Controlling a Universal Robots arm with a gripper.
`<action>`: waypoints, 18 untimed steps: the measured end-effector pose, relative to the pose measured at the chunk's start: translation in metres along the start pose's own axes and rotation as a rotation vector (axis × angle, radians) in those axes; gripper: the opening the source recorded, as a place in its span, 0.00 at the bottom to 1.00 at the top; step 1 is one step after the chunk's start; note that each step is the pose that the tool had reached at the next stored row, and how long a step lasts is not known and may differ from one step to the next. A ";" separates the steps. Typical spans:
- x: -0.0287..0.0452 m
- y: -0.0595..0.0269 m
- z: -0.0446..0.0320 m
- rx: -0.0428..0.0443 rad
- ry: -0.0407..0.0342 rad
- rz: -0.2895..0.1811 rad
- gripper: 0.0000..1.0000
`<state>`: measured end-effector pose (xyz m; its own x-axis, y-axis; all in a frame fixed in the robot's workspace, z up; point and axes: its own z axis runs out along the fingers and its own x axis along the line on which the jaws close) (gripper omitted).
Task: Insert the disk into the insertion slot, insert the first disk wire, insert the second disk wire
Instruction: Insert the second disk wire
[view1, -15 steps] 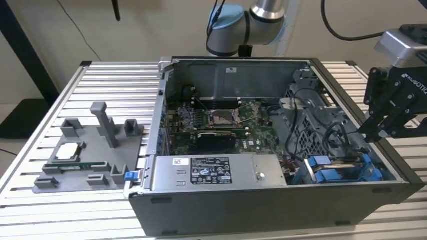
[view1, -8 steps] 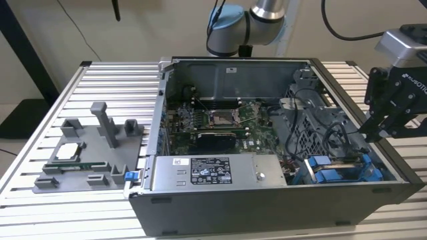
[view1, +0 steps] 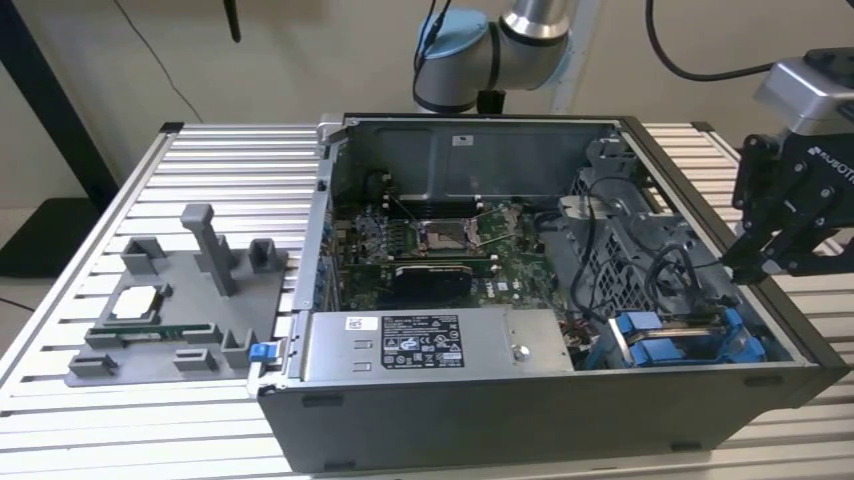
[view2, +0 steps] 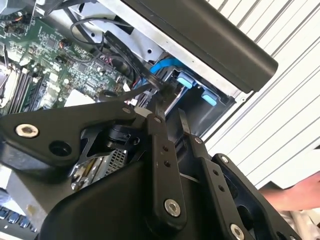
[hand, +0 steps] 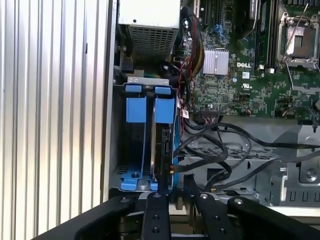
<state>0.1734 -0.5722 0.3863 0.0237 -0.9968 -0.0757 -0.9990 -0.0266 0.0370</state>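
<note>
Exterior view: gripper (view1: 761, 268) hovers at right over the case (view1: 534, 420) edge, near the insertion slot (view1: 674, 345) at lower right. Second wrist view: fingers (view2: 160, 140) slightly apart, empty. First wrist view: disk (hand: 164, 122) looks seated, centre-left. Black wires (hand: 220, 131) seem loose, so both are probably still to do.

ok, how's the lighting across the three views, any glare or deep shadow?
Exterior view: soft, even light on the case. First wrist view: table washed bright, insertion slot in deep shadow. Second wrist view: gripper a dark foreground mass against the brightly lit table.
</note>
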 end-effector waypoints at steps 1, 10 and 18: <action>0.0000 -0.0008 0.0000 0.0000 -0.0001 0.000 1.00; 0.0000 -0.0014 0.0000 -0.0001 -0.0001 -0.001 1.00; 0.0001 -0.0071 0.0002 -0.0002 -0.0003 -0.001 1.00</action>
<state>0.1805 -0.5721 0.3858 0.0243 -0.9968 -0.0760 -0.9989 -0.0272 0.0372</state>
